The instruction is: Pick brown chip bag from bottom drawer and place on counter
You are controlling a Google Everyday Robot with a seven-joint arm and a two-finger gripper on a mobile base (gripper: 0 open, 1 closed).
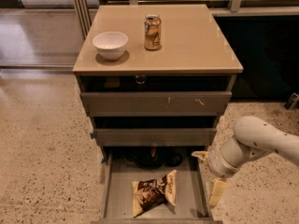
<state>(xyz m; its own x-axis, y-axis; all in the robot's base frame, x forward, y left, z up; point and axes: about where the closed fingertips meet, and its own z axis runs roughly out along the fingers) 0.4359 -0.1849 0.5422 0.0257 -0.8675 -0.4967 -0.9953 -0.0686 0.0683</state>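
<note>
The brown chip bag [153,196] lies on the flat grey floor of the bottom drawer [188,190], which is pulled out toward the camera. The bag rests slightly left of the drawer's centre line. Its long axis runs from about 8 o'clock to 2 o'clock, with one cream end toward the front left corner and the other toward the right wall. It touches only the drawer floor. At 12 o'clock from the bag, at the rear of the drawer under the cabinet body, lie dark items [154,158] that cannot be identified. The gripper [216,191] is at 3 o'clock from the bag, just outside the drawer's right wall, pointing downward over the speckled floor [46,148]. It is clear of the bag and does not touch it. The gripper is spread open. The white arm [261,141] enters from the 3 o'clock edge of the scene and bends down to the gripper. Directly above the bottom drawer stand the middle drawer [154,136] and the top drawer [154,103], with their grey fronts set well back from the bottom drawer's front edge. The counter [201,41] caps the cabinet at 12 o'clock from the bag. On its left half stand a white bowl [110,44] and an upright gold can [152,32]. The bowl is at 8 o'clock from the can, near it but not touching.
</note>
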